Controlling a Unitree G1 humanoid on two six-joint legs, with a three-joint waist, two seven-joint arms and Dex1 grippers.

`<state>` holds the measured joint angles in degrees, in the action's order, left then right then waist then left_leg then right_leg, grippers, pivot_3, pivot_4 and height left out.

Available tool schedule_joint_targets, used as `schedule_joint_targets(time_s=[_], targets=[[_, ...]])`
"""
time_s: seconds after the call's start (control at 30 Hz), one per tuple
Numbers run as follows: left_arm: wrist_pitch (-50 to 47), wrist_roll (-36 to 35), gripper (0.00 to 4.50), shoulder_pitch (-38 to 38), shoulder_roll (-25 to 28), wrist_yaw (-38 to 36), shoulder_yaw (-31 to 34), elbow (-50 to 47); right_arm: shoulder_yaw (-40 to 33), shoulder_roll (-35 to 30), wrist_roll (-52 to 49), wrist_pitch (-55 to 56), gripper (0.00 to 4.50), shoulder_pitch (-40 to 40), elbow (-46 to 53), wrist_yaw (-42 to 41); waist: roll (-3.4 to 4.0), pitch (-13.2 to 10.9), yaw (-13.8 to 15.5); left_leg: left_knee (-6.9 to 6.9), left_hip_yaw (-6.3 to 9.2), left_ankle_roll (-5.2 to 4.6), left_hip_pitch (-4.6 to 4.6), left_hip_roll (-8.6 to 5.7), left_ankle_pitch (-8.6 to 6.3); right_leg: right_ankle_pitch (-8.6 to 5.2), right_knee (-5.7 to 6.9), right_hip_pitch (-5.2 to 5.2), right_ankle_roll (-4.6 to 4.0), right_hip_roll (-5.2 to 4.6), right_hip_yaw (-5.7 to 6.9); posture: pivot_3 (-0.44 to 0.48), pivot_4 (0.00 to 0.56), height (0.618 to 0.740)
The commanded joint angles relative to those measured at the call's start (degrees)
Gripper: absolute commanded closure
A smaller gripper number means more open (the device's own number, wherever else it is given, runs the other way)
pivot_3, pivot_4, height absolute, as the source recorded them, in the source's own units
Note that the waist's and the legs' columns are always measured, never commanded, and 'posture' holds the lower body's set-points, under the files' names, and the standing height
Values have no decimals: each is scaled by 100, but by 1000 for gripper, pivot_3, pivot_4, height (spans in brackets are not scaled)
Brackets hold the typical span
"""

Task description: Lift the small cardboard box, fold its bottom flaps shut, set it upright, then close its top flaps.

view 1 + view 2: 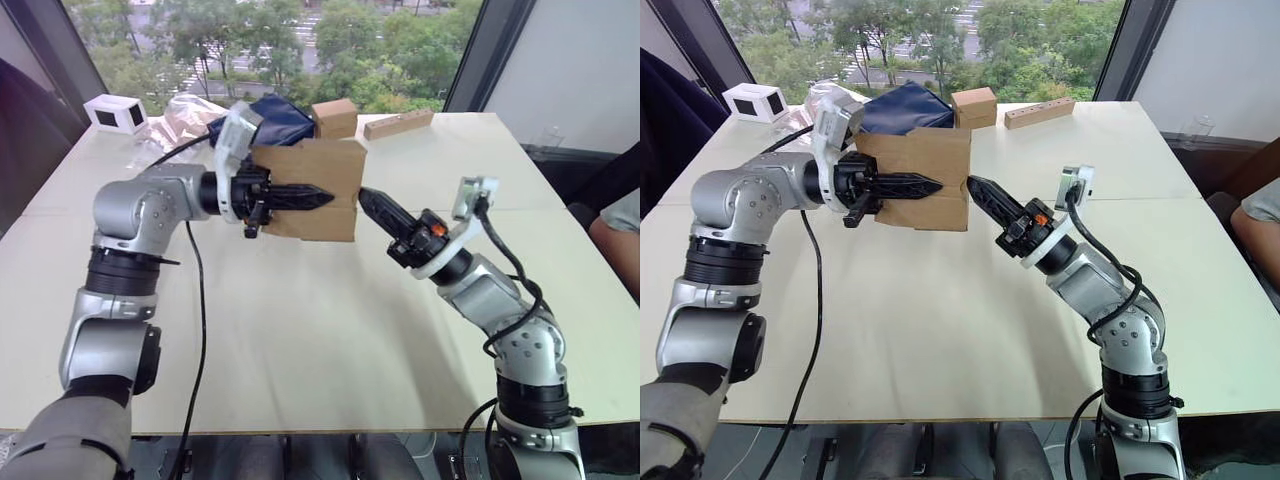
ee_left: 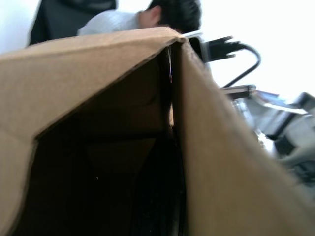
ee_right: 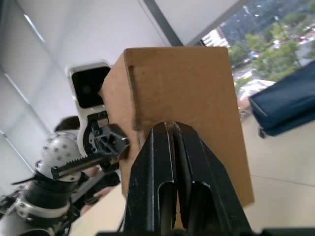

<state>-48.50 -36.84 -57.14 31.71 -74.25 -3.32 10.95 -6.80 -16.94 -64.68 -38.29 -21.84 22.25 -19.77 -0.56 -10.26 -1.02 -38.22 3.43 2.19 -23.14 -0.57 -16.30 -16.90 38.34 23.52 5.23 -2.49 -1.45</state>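
my left pincer (image 1: 300, 198) is clamped on a wall of the small cardboard box (image 1: 318, 180), holding it in the air over the counter (image 1: 300, 330) toward its far edge. the risk i see: that single-wall grip letting the box swivel if my right pincer (image 1: 372, 204), closed and touching its side, pushes off-centre. both forearms reach inward, roughly level.

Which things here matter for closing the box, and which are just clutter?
In the job:
cardboard box, held up off the table
left claw, gripping it
right claw, shut, tip at its side

Lying about:
white box
blue bag
small brown box
wooden block
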Motion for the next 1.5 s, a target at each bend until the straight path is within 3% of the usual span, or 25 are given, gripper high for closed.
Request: schedule_joint_targets(time_s=[0.03, 0.13, 0.2, 0.3, 0.4, 0.53, 0.73, 0.9, 1.0, 1.27, 1.3, 1.33, 1.5], targets=[[53, 364, 4500, -293, 219, -27, -337, -160, -113, -94, 165, 131, 4362, 126, 445, 75, 0, 0, 2, 0, -1, 0, 0, 0, 0, 0, 0, 0, 0, 0, 0, 0, 150, 740], [245, 976, 4500, -565, 648, -385, -972, -83, -383, -487, 77, -48, 4362, 477, 638, 5, 0, 0, 9, 0, -1, 0, -2, -1, 0, 0, 0, 1, 0, 0, 0, 0, 150, 740], [926, 1677, 4500, -744, 894, -672, -1558, 44, -484, -911, 62, -235, 4362, 820, 820, -136, 0, 0, 9, 2, 0, 0, -2, -4, 0, 0, -3, 0, 0, 1, 0, 0, 150, 740], [1435, 2198, 4500, -1052, 980, -1050, -2017, 254, -541, -1407, 103, -400, 4362, 1147, 1015, -327, 0, 0, 28, 4, -1, -1, 2, -6, 0, 0, -8, -8, 0, 1, 0, 0, 150, 740], [1983, 3244, 4500, -1551, 1055, -1547, -2949, 500, -193, -2647, 1164, -566, 4362, 1474, 1500, -732, 9, -7, 35, -1, -1, -2, -6, -17, -1, -1, -10, -7, 1, 1, 1, 0, 150, 740], [2154, 3185, 4500, -1911, 1170, -1825, -3787, 188, 43, -3359, 1767, -655, 4362, 1480, 1980, -723, 6, -8, -11, 1, 4, -6, -8, -35, -3, -2, -17, -7, 2, 4, 0, 0, 150, 740], [1223, 3172, 4500, -2172, 1098, -1825, -4747, -307, 145, -3583, 1862, -1064, 4362, 1660, 2747, -489, 7, -9, 7, 0, 10, -6, -10, -3, -3, -2, -10, -5, 2, 9, -1, 0, 150, 740], [832, 3818, 4500, -1941, 694, -1659, -4976, -169, -24, -3798, 1902, -1461, 4362, 1797, 3199, -305, 7, -9, 33, -8, 9, -6, -12, -6, -3, -2, -11, -8, 2, 8, 0, 0, 150, 740], [635, 4099, 4500, -1788, 520, -1606, -5096, -193, -223, -3679, 1439, -1605, 4362, 1747, 3469, -124, 6, -9, 30, -7, 11, -7, -12, -7, -3, -2, -12, -8, 2, 7, 0, 0, 150, 740], [517, 4443, 4500, -1650, 449, -1823, -5146, -327, 82, -3587, 1545, -1780, 4362, 1514, 3499, 175, 7, -8, 17, -7, 10, -7, -4, -1, -3, -3, -6, -11, 1, 13, -1, 0, 150, 740], [478, 4461, 3981, -1633, 448, -1824, -5142, -353, 120, -3582, 1613, -1769, 4500, 1539, 3466, 172, 8, -8, 19, -7, 10, -7, -5, -1, -3, -3, -6, -11, 1, 12, -1, 0, 150, 740], [475, 4473, 3890, -1617, 448, -1824, -5118, -389, 152, -3614, 1697, -1758, 4500, 1569, 3425, 141, 8, -8, 20, -7, 9, -7, -5, -2, -3, -3, -6, -11, 1, 12, -2, 0, 150, 740], [-240, 4173, 1839, -1745, 480, -1824, -4966, -708, 230, -3622, 1930, -1659, 4500, 1587, 3249, -41, 8, -8, 21, -7, 10, -7, -6, -2, -3, -3, -6, -10, 1, 11, -1, 0, 150, 740]])
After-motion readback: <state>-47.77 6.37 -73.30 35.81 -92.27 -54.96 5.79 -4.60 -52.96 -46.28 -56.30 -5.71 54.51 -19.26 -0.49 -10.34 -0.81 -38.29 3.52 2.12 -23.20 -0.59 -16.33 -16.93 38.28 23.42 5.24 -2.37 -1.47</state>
